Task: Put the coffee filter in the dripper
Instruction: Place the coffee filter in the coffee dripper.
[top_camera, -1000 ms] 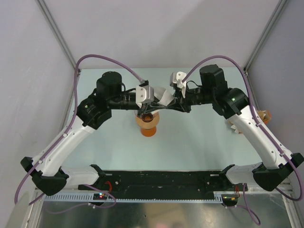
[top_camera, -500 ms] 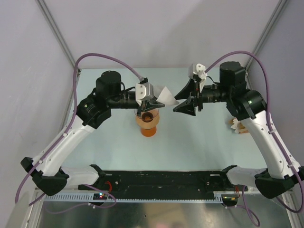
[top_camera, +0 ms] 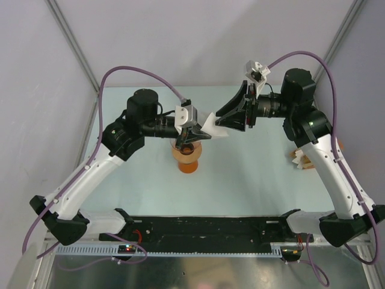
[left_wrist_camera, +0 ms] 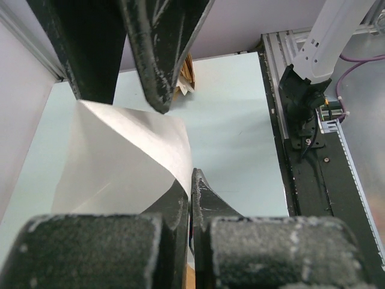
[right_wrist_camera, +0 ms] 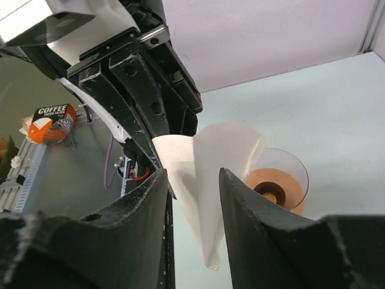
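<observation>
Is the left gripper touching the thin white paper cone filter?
Touching: the left wrist view shows the left gripper shut, pinching the filter at its edge.

Only 1 label can be read, and it's in the right wrist view: an orange box (right_wrist_camera: 53,122) at the far left edge, sitting just beside a slotted white rail (right_wrist_camera: 24,171). It carries "COFFEE" in white capitals on a dark band. A smaller white line runs right beneath that word, too small to read for certain. The other 2 views give no legible lettering.
</observation>
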You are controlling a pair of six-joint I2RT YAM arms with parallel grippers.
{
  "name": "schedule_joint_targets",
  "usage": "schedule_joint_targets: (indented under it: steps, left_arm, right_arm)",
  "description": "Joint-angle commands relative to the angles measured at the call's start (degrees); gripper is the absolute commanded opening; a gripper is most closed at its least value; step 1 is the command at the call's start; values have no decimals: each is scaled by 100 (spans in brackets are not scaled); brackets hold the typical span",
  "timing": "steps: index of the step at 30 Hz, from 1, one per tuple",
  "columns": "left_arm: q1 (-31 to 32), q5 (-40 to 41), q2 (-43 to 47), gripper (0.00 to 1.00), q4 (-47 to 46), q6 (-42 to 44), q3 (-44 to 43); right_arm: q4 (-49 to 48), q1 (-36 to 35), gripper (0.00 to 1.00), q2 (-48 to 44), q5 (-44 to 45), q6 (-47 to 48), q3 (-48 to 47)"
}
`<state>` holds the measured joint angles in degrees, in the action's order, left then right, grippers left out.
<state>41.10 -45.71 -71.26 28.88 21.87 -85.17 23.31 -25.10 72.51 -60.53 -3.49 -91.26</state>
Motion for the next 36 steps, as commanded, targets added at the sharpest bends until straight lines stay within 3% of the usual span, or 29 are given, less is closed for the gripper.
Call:
schedule_joint_targets:
  steps: [1, 3, 5, 9, 11, 15, 17, 18, 21, 24, 30, 36]
  left_arm:
    - [-30, -238, 72, 0, -34, -27, -109]
    - [-25, -252, 81, 0, -33, 6, -106]
    - [-28, -245, 78, 0, -32, 5, -106]
    - [-44, -238, 75, 0, -33, 18, -110]
    - [-59, -252, 64, 0, -32, 19, -113]
    - [-98, -277, 52, 0, -32, 17, -129]
    - [-112, -271, 45, 0, -34, 16, -142]
    - [-112, -262, 52, 3, -37, 13, -146]
    - [-123, -205, 105, 28, -33, 45, -89]
    - [-132, -184, 188, 41, -33, 126, 47]
    - [-135, -241, 227, 45, -82, 291, 143]
    - [-117, -189, 239, 44, -420, 134, 117]
  right_arm:
    - [-642, 67, 42, 77, -254, -567, 75]
    - [-742, 85, 43, 120, -322, -733, 105]
    - [-796, 106, 52, 146, -410, -856, 108]
    - [-865, 111, 48, 174, -627, -985, 128]
    - [-877, 111, 38, 184, -747, -1002, 129]
    - [-897, 111, 8, 202, -907, -1000, 144]
    - [-891, 120, 2, 211, -903, -999, 137]
    - [-886, 133, 1, 215, -892, -998, 136]
    - [-1057, 178, 0, 197, -851, -1204, 164]
    - [-1488, 253, 0, 198, -842, -1660, 254]
    - [-2533, 351, 0, 247, -879, -2792, 474]
    - [-2873, 357, 0, 198, -731, -3290, 701]
